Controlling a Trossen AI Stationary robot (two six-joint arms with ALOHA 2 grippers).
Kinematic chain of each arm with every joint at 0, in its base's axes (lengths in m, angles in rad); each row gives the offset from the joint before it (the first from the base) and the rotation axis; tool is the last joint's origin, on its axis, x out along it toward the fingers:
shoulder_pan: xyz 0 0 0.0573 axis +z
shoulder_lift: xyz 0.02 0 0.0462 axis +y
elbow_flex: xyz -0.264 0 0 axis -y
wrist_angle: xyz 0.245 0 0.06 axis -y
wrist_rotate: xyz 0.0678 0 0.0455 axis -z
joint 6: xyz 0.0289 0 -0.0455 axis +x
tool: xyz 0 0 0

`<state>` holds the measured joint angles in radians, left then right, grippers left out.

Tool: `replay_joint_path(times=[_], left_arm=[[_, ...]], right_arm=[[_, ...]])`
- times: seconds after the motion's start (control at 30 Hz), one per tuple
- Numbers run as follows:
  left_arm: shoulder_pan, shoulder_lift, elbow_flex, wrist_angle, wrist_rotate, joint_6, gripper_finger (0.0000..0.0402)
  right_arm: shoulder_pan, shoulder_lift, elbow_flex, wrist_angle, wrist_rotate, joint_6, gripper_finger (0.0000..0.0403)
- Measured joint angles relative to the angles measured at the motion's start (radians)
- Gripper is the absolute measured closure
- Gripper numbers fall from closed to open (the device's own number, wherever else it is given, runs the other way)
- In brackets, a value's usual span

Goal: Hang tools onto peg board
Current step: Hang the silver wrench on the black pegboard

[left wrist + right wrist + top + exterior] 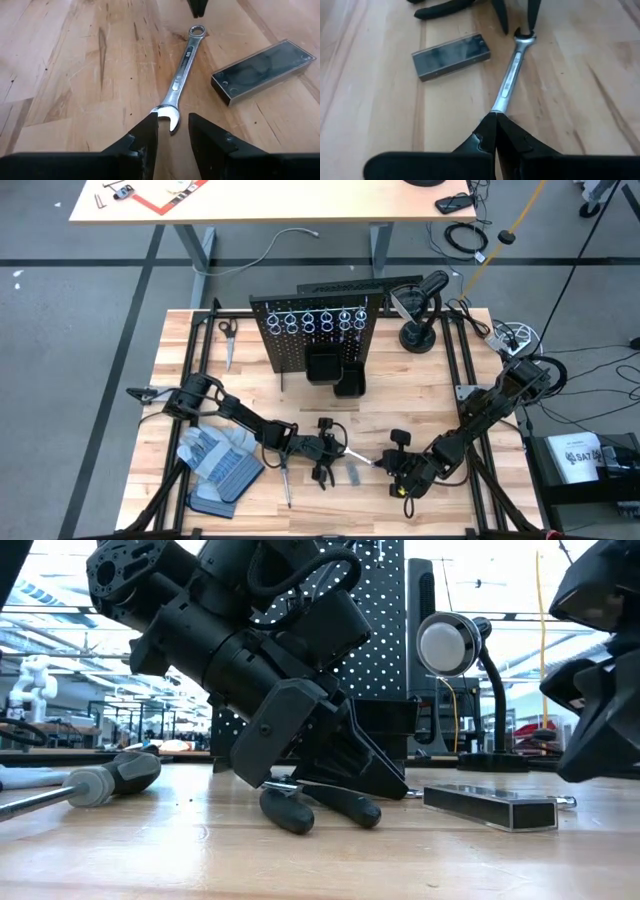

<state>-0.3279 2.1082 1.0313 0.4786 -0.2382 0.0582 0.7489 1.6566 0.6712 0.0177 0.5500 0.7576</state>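
Note:
A silver wrench (182,70) lies flat on the wooden table between my two grippers. My left gripper (172,125) is open, its fingers on either side of the wrench's open end. My right gripper (496,120) is shut, its tips just past the wrench's ring end (197,31). Beside the wrench lie a short grey metal piece (262,70) and dark-handled pliers (320,808). A screwdriver (285,480) lies under the left arm. The black peg board (315,335) stands upright at the table's far side, with silver rings and black bins. My left gripper has the wrench's open end (169,116) between its open fingers, coming slanting down along the wrench. One fingertip (152,122) shows right against that end, but whether it touches I cannot tell. My right gripper's shut tips hide the ring end in its own view; whether they touch it I cannot tell.
Grey-and-blue gloves (220,460) lie at the near left by the left arm. A black desk lamp (420,310) stands to the right of the peg board, and scissors (228,335) lie to its left. Bare wood shows between the board and the tools.

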Motion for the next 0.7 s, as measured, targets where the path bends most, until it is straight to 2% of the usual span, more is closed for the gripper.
replay_joint_path(times=[0.7], left_arm=[[0.0,0.0,0.0,0.001,-0.002,0.0,0.0282]], right_arm=[[-0.012,0.0,0.0,0.018,-0.01,-0.008,0.0403]])
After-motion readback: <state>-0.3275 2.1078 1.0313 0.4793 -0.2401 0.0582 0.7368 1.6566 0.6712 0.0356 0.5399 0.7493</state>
